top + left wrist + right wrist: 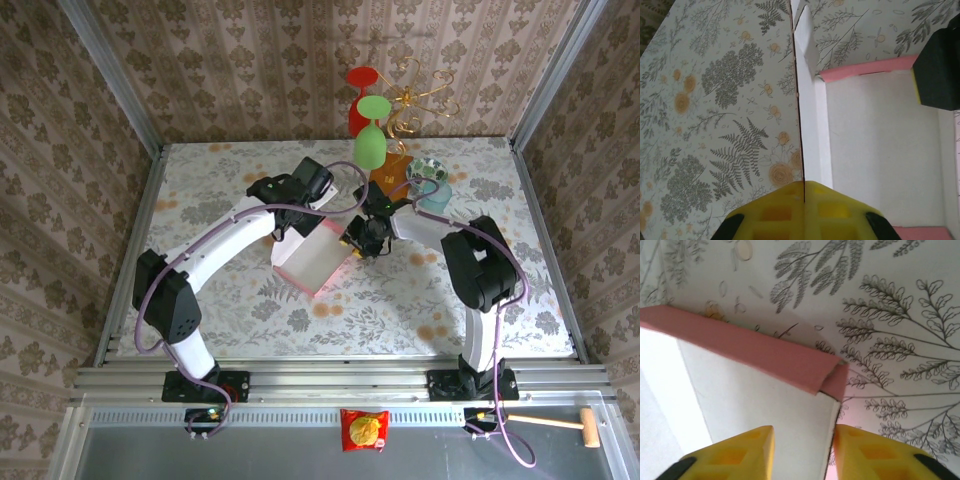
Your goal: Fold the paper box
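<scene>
The paper box (318, 262) sits partly folded at the middle of the table (230, 160), between the two arms; the left gripper (804, 195) is clamped tight on the thin edge of one upright wall, while the right gripper (802, 437) stands partly open astride another wall, pinching nothing. If those jaws bite off the crease or shove sideways, the thin card may buckle or slip from the left pinch; the folded pink rim (765, 357) could spring open.

No text, number or brand can be read. The red and yellow packet (364, 430) on the near ledge (140, 450) bears printing too small to make out. The paper box (318, 262) has plain, unmarked faces.
</scene>
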